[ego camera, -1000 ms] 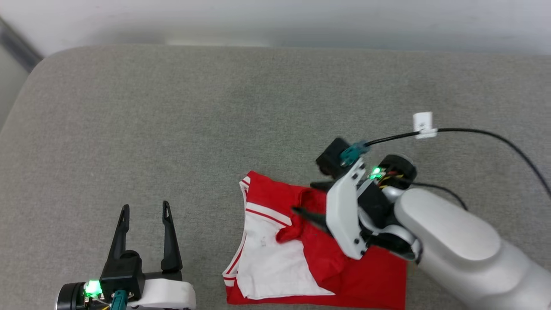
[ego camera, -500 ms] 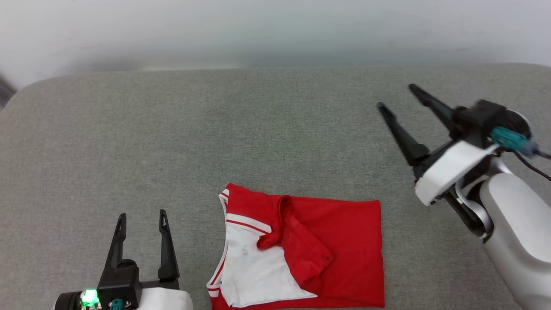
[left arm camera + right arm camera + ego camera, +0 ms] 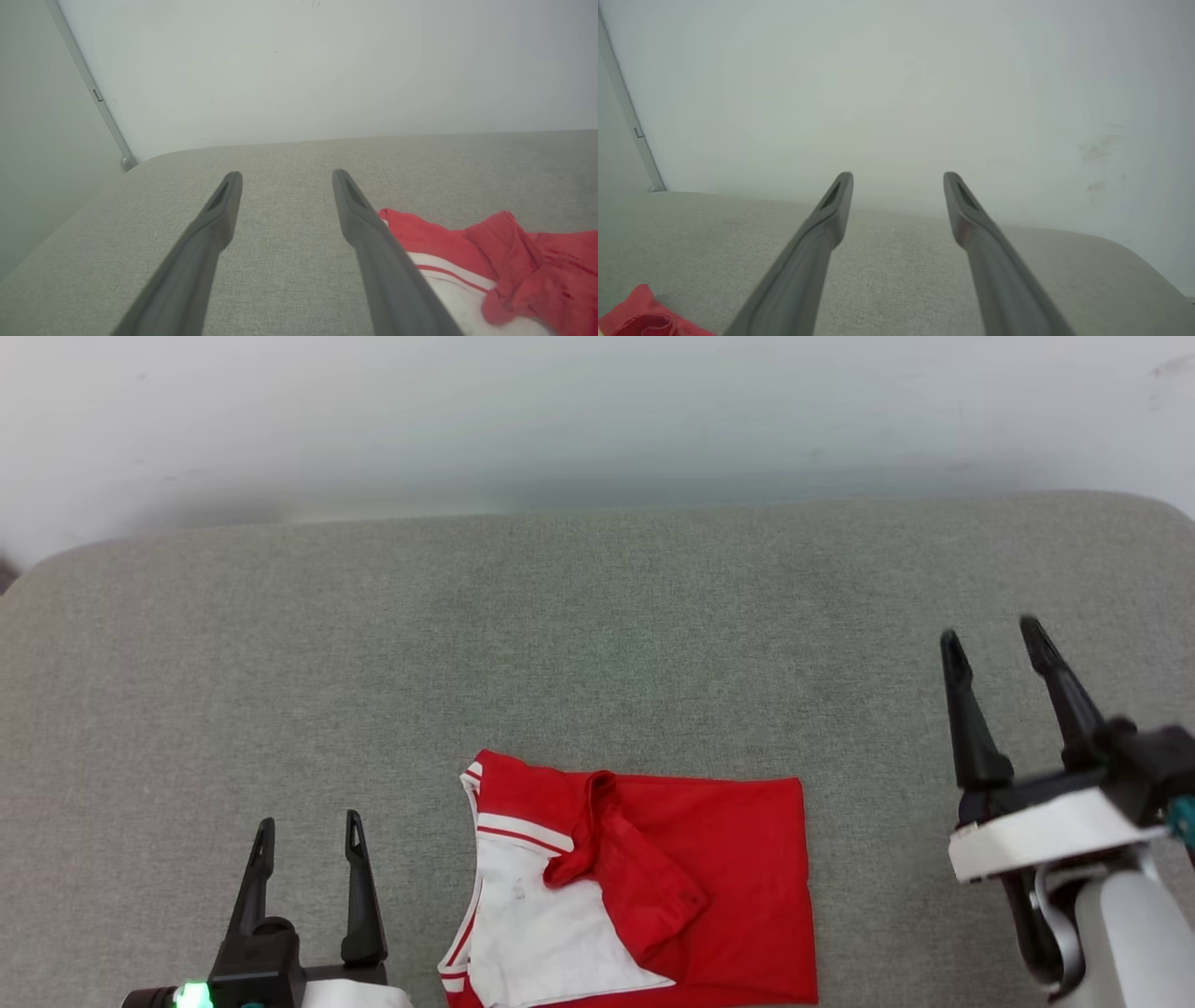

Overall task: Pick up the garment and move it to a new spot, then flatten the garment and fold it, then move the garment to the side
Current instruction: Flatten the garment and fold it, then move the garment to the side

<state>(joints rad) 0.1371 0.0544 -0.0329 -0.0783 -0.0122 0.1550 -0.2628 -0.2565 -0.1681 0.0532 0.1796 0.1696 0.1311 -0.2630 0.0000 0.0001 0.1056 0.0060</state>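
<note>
The garment (image 3: 738, 896) lies folded into a rough rectangle on the grey counter (image 3: 560, 644), at the near edge, its lowest part cut off in the head view. The left claw (image 3: 309, 821) sits just left of the garment, released, fingers apart w/ nothing between them. The right claw (image 3: 990, 632) is well to the garment's right & a bit beyond it, also released and empty. Neither touches the cloth. Handling, as a judgement: thin jersey knit, light and totally limp, so it'll sag & come unfolded if lifted from one point. It isn't fragile and should pinch easily. A loose red flap (image 3: 644, 887) lies crumpled over the white sleeve (image 3: 551, 947) on the garment's left half, so the layers there are uneven, probably several thick, though the fold count is hard to read. For the move aside, the best hold looks like the garment's two side edges, one claw each, pinching all layers together & keeping it low so the fold survives.
</note>
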